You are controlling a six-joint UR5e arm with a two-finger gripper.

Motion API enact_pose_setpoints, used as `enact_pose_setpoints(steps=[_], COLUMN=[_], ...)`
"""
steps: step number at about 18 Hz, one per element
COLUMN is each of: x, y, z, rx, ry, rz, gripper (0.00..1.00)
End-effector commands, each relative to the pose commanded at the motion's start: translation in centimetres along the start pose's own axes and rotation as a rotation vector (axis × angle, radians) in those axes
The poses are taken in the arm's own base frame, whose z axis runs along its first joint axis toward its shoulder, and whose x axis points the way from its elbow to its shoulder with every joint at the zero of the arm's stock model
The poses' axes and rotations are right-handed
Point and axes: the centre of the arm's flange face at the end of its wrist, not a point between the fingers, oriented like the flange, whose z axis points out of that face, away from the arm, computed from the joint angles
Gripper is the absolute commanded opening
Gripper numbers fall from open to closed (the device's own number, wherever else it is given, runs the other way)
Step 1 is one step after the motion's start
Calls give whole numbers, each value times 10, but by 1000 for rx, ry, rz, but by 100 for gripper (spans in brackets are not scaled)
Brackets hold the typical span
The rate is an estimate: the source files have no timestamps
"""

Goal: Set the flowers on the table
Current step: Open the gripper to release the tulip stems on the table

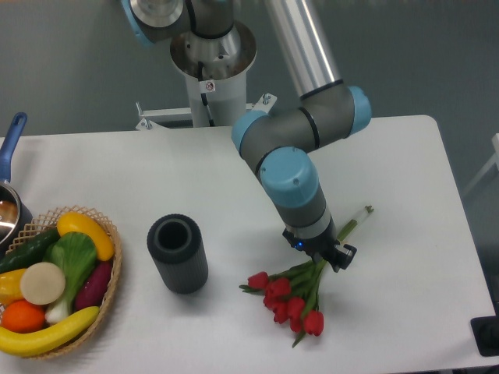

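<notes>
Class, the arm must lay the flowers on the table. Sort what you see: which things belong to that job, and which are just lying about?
Part of the job: flowers, table, gripper.

Just lying about: black cup, basket of fruit and vegetables, pot.

the hand (327, 261) sits over the middle of the flowers (290, 300), its fingers hidden under the wrist, so its grip perhaps cannot be judged. left of the flowers, the basket (109, 273) and a pot (9, 210) are cut by the frame edge. the surface (405, 179) runs off the bottom.
</notes>
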Motion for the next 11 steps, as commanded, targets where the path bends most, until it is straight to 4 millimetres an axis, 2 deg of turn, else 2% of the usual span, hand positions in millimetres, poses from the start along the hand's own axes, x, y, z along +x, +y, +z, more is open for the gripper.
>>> enact_pose_setpoints(steps=[1,2,3,6,10,11], x=[0,0,-1,-9,-37,-43], y=[1,1,3,6,44,52], z=[-1,-3,-7,-17,-47,-49], rx=[6,10,14,71,136,160], ry=[2,1,-8,-4,-23,-14], rz=[0,-1,25,48,-33,-45], gripper=[50,55,97,100,100,100])
